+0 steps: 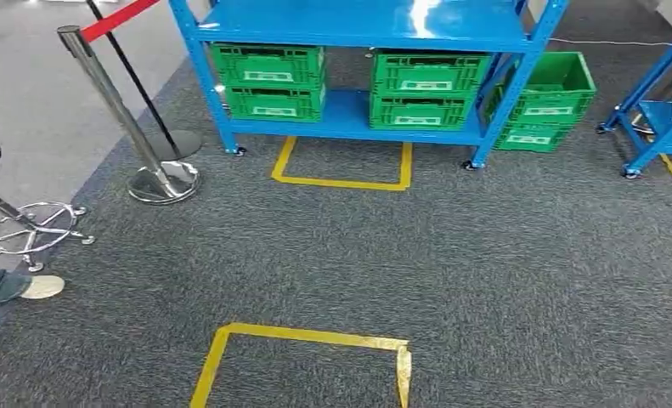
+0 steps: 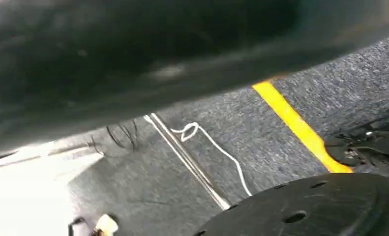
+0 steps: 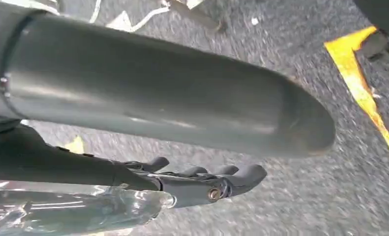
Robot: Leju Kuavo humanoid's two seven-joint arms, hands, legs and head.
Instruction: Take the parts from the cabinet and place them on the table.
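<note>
The right hand [image 3: 202, 184] hangs low over the carpet, its dark fingers [image 3: 241, 173] spread and lightly curled, and a clear crinkled bag [image 3: 74, 211] lies along the palm side, so it looks held, though the grip itself is hidden. The bag's long axis runs along the hand, its end short of the fingertips. It looks light, soft and slippery; best taken across the middle. The left hand's state I cannot tell. Far ahead stands the blue cabinet [image 1: 358, 25] with green crates [image 1: 268, 81].
</note>
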